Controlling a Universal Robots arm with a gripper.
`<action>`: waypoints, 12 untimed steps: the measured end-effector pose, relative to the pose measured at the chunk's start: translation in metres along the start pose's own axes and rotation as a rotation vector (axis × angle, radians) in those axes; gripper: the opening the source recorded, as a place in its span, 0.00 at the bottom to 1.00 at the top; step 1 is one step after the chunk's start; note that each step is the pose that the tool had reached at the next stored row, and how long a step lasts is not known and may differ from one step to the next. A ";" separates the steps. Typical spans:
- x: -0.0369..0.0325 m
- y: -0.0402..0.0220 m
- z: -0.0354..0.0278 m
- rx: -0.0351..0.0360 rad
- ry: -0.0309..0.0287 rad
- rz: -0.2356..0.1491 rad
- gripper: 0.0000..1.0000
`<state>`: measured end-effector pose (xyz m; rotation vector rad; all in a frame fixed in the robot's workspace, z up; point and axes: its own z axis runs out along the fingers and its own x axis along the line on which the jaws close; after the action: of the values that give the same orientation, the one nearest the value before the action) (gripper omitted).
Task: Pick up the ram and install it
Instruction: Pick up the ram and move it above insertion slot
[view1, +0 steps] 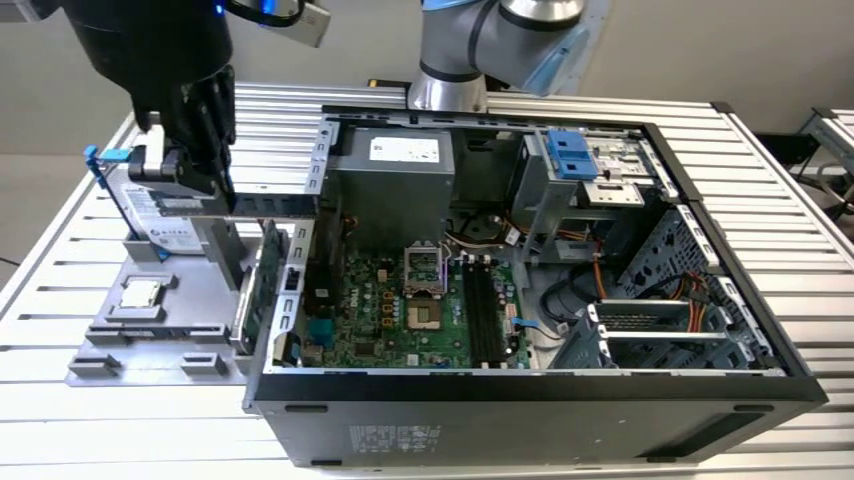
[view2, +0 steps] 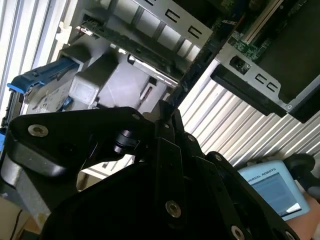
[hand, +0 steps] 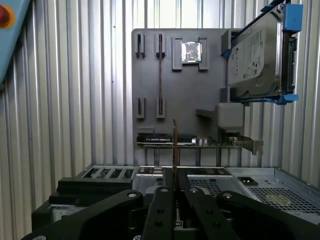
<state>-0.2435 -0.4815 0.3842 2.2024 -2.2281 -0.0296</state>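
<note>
With the claw clamped partway along the thin ram, the stick could pivot in the grip or strike the case rim.

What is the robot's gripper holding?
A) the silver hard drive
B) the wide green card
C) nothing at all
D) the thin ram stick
D: in the first wrist view the gripper is shut on the thin ram, which sticks out edge-on, while the silver hard drive sits apart in its blue frame.
</note>
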 end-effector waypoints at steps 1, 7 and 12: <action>0.0000 -0.0030 0.0002 -0.0004 0.0001 0.000 0.00; -0.0002 -0.0166 0.0002 -0.0006 0.0001 0.000 0.00; -0.0003 -0.0261 0.0000 -0.0006 0.0000 0.000 0.00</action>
<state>-0.2174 -0.4815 0.3837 2.2021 -2.2278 -0.0303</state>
